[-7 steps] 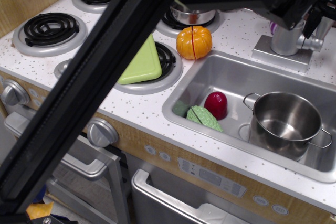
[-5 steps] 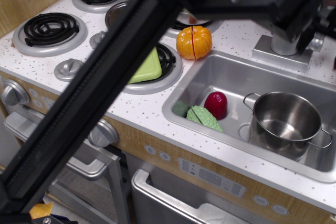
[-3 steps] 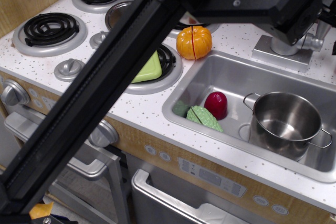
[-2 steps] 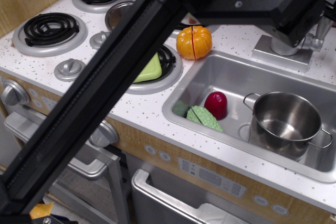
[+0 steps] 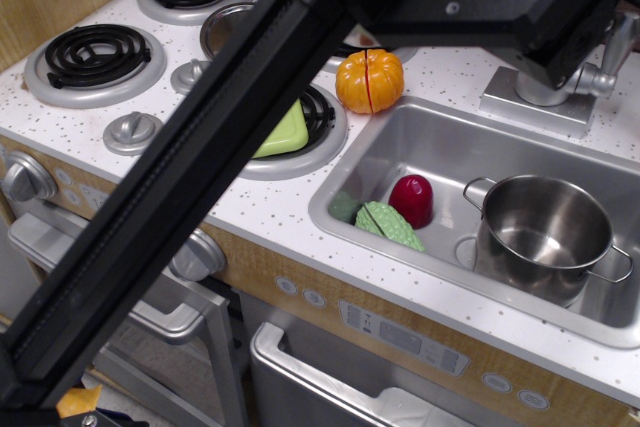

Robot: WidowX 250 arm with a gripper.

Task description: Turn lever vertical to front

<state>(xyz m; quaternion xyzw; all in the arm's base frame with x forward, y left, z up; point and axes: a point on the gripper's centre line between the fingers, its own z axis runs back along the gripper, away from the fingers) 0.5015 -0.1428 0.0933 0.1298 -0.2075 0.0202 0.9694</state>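
Note:
The silver tap column (image 5: 541,90) stands on its flat grey base (image 5: 520,105) behind the sink. The short shiny lever (image 5: 597,79) juts to the right from the column, and a silver part slants up from it toward the top right corner. My arm crosses the view from bottom left to top right. My gripper's black body (image 5: 556,29) hangs right over the top of the column and hides it. Its fingers do not show, so I cannot tell whether they are open or touch the lever.
The sink (image 5: 440,152) holds a steel pot (image 5: 543,234), a red piece (image 5: 411,197) and a green piece (image 5: 389,225). An orange pumpkin (image 5: 370,80) sits at the sink's back left corner. A green plate (image 5: 284,132) lies on a burner; stove knobs (image 5: 132,130) stand to the left.
My arm has swung to the right, uncovering the stove knobs, and the gripper body has settled over the tap column. The lever still juts right; little has moved in the last half second.

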